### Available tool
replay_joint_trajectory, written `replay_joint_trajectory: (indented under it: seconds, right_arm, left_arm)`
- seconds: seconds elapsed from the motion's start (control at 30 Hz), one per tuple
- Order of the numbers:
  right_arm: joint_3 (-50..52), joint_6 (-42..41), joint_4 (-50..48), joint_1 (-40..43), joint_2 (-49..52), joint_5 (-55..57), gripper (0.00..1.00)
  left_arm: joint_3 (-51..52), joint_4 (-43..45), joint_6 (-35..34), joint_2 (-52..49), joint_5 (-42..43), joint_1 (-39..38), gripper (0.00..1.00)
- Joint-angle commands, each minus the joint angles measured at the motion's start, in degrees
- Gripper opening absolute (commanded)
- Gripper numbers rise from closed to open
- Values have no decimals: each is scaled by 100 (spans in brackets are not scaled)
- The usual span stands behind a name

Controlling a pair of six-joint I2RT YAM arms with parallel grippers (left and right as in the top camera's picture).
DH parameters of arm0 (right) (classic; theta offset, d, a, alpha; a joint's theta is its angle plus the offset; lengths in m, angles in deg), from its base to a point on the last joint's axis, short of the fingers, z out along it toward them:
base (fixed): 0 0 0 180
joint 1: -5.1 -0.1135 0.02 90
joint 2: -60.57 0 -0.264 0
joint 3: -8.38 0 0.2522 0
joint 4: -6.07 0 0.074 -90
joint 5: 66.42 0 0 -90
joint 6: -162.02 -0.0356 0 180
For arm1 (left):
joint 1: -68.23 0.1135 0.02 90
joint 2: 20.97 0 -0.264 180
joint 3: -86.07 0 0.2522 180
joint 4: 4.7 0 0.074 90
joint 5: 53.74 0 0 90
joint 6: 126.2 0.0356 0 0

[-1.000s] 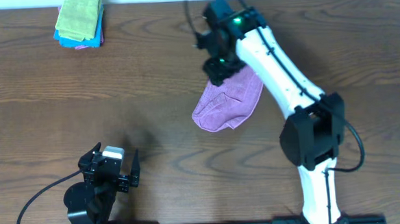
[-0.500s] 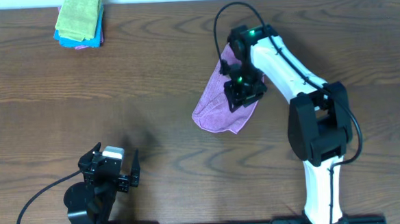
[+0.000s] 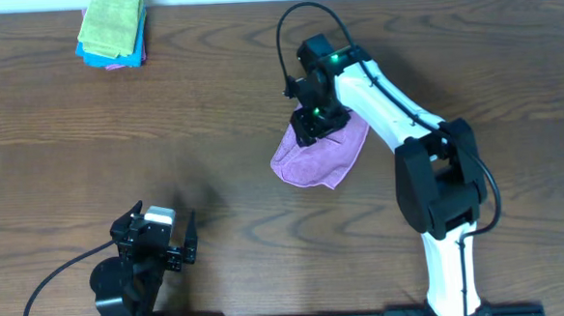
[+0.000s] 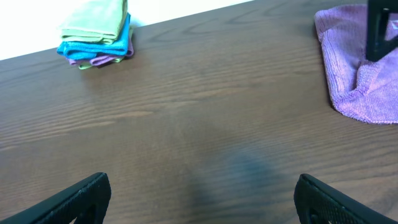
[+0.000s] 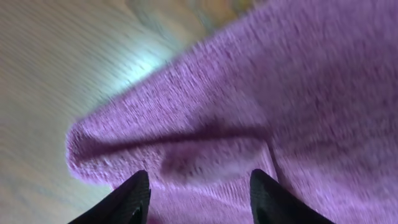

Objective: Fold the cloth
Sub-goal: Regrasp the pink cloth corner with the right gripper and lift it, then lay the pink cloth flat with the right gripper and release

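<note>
The right pincer (image 5: 202, 198) hangs with its two black fingers (image 5: 134, 199) apart and nothing visibly nipped between them; the purple cloth (image 5: 249, 93) fills the wrist view just beneath, with a ridge of doubled fabric running across it; that view is smeared, so I cannot tell whether the tips touch the fabric or hover just off it. The risk, as I judge it, lies right there; if the fingers close on that ridge they may take both layers, or only a few threads, and a lift would then drag the whole cloth across the table (image 3: 212, 113) instead of turning one edge over; a shallow pinch could also slip out partway and leave the cloth more bunched than it is, for it lies rumpled and lopsided, not flat; closing too low would scrape the tips on the wood. From above, the cloth sits a little right of the table's middle, with the pincer over its upper left edge; the right arm (image 3: 385, 94) reaches far forward from its base at the near edge, stretched long and angled leftward, wrist bent down over the fabric, a cable (image 3: 290, 27) looping above it; the left pincer (image 4: 202, 199) sits low at the front left, fingers wide apart, holding nothing, well apart from the cloth; a stack of folded cloths (image 3: 113, 31) lies at the far left corner.
</note>
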Motion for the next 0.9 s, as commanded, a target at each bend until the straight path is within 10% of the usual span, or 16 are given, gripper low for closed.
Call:
replay_joint_trajectory:
  seconds: [0.0, 0.2, 0.47, 0.87]
  right_arm:
    - [109, 33, -120, -70, 61, 26, 51]
    - [109, 33, -68, -66, 321, 295, 47]
    - [109, 33, -92, -68, 437, 297, 1]
    - [-791, -11, 420, -232, 431, 297, 1]
  left_arm:
    - [114, -39, 79, 33, 2, -17, 95]
    - [114, -39, 79, 33, 2, -17, 95]
    - [114, -39, 76, 33, 2, -17, 95]
    - [114, -39, 76, 33, 2, -17, 95]
